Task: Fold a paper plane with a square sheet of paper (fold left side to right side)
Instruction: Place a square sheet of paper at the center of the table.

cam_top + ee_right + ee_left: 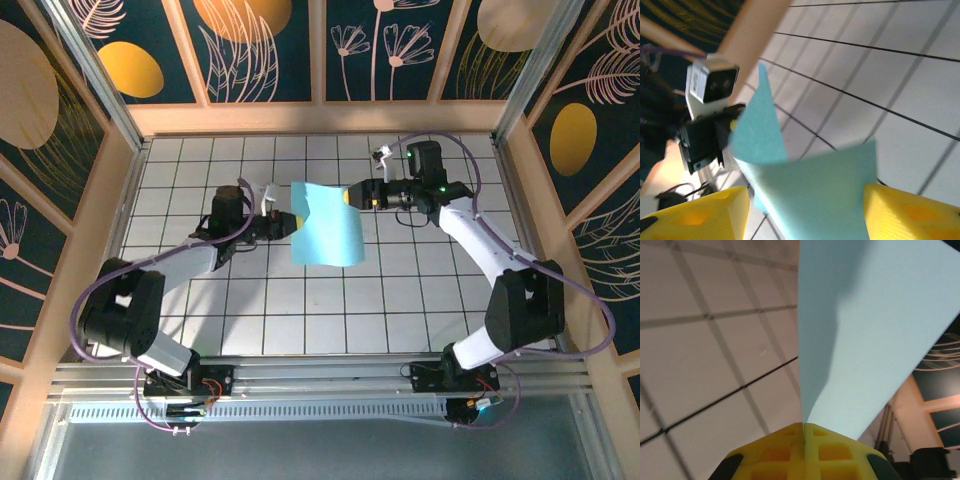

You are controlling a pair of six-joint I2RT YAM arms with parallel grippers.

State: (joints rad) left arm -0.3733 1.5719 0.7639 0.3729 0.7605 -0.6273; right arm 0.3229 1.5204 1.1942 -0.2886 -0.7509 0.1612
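Over gridded table (300,300), light-blue square sheet of paper (327,225) hangs bowed.

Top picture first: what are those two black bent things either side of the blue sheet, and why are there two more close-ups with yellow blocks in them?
Those are two robot arms bolted at the near edge of a white tiled table, seen by a camera above them. Each arm ends in a two-finger gripper. The close-ups come from small cameras on the wrists, and the yellow blocks are the fingers. The left gripper is pinched shut on an edge of the light-blue paper, holding it up. The right gripper is open, with a finger on each side of the sheet, not squeezing it.
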